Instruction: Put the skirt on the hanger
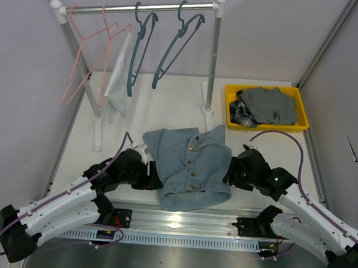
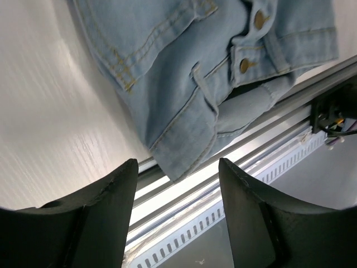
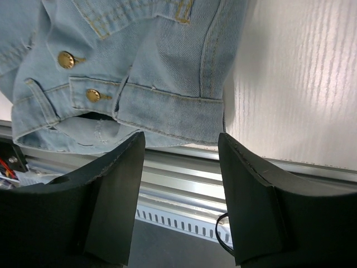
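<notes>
The skirt [image 1: 192,165] is light blue denim with brass buttons. It lies flat at the near middle of the table, its waistband hanging over the front edge. My left gripper [image 1: 154,175] sits just off the skirt's left side, open, with nothing between its fingers. My right gripper [image 1: 230,173] is at the skirt's right side, also open and empty. In the left wrist view the skirt [image 2: 212,67] lies beyond the left gripper [image 2: 178,167]. In the right wrist view the skirt [image 3: 139,61] lies just past the right gripper [image 3: 181,139]. Two teal hangers [image 1: 141,48] hang bare on the rail.
A clothes rack [image 1: 143,9] stands at the back, carrying pink hangers [image 1: 86,63] and a white garment [image 1: 119,77] on the left. A yellow bin [image 1: 269,125] with grey and dark clothes sits back right. The rack's right post [image 1: 213,64] stands behind the skirt. An aluminium rail [image 1: 186,221] runs along the near edge.
</notes>
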Robot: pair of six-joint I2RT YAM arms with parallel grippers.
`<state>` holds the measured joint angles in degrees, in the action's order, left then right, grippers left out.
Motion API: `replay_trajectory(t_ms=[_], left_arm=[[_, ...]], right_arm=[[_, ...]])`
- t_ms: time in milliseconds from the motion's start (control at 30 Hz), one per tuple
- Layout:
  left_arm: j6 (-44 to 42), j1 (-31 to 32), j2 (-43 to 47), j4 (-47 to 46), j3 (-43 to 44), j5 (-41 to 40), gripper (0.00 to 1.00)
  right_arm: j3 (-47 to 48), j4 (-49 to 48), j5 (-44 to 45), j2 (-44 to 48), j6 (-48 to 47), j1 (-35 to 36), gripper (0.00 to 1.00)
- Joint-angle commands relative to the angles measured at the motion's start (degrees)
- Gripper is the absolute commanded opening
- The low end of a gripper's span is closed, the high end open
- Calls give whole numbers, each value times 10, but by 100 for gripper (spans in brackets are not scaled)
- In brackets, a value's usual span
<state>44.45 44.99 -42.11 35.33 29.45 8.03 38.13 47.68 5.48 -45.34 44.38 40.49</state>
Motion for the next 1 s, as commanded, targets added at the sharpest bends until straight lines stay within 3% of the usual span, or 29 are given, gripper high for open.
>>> replay_trajectory(t_ms=[0, 133, 400, 533, 567, 600, 967], left_arm=[[33, 8, 5, -31, -19, 16, 66], [48, 16, -20, -62, -38, 24, 67], [83, 33, -50, -144, -92, 37, 68], [83, 34, -57, -157, -100, 38, 69], [84, 34, -58, -158, -101, 38, 69], [86, 34, -59, -160, -104, 39, 69], [123, 34, -42, -223, -160, 72, 73]], right_arm=[[-23, -34, 4, -15, 18, 19, 61], [-56, -60, 14, -26, 30, 20, 60], [-92, -105, 4, -34, 45, 20, 48], [-92, -99, 2, -28, 48, 15, 22], [-83, -82, 1, -25, 48, 13, 7], [-77, -71, 4, -9, 48, 9, 0], [5, 72, -22, 138, 56, -85, 0]])
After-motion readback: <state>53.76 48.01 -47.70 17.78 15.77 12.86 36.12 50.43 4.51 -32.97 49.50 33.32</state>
